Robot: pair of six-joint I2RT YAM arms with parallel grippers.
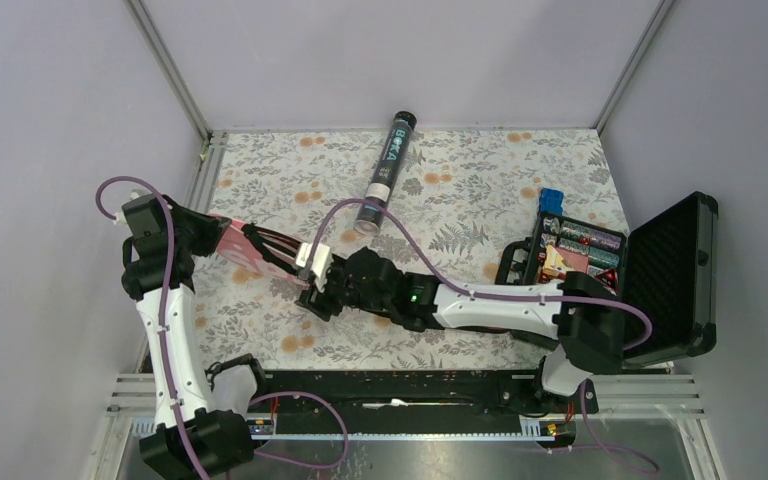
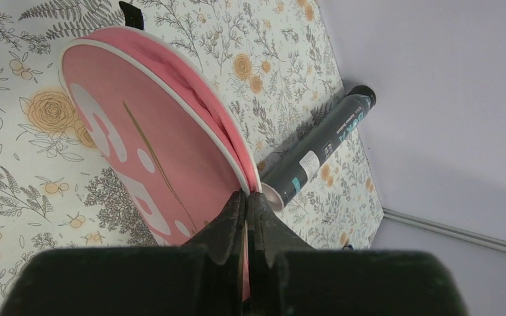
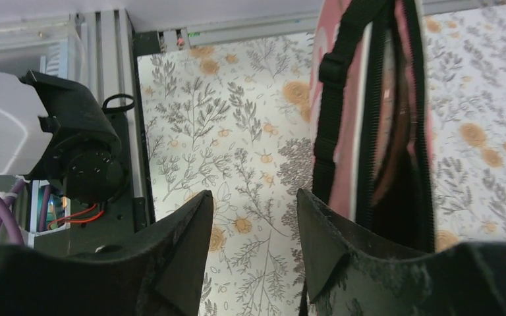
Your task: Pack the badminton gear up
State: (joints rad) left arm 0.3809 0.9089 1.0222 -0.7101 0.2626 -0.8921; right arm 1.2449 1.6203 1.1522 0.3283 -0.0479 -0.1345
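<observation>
The step in hand looks like the closing-up of the bag, with the tube not yet packed. At the left, the left gripper (image 2: 246, 197) has its jaws pressed fully together on the white-piped rim of the long pink fabric bag with white "SPORT" lettering (image 2: 145, 145), pinching its edge and holding that end up off the floral-print tablecloth (image 1: 480, 180). The bag runs rightward from this grip towards the middle of the table. There the right gripper (image 3: 253, 197) hangs with its jaws partly apart and nothing between them: only tablecloth shows in the gap. The bag's open, black-zipped mouth and its black webbing strap (image 3: 326, 99) lie just to the outer side of one finger, beside the jaws and not inside them. My guess is that the next move calls for shifting this gripper sideways so the strap or zip edge comes between the jaws, while the left grip keeps the bag taut. Further right and well apart from both grippers, the black cylindrical tube with teal print (image 1: 385, 170) lies on its side near the back wall, to be fetched afterwards.
</observation>
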